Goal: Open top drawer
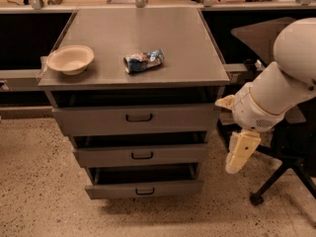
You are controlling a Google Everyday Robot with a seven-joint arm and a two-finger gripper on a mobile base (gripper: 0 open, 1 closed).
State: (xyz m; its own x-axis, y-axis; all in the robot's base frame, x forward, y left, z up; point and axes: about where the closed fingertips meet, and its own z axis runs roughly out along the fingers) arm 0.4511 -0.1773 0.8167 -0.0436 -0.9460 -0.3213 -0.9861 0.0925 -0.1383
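The top drawer (98,120) is the widest grey front of the cabinet, with a small black loop handle (138,117) at its centre. It stands slightly pulled out, with a dark gap above its front. My gripper (239,152) is cream coloured and hangs pointing down at the end of the white arm (276,90). It is to the right of the cabinet, about level with the middle drawer, and touches nothing.
Two lower drawers (141,155) (144,189) are also slightly out. A beige bowl (70,58) and a blue snack bag (143,60) lie on the cabinet top (148,31). A black office chair base (276,181) stands on the right. A light wood-coloured counter runs behind.
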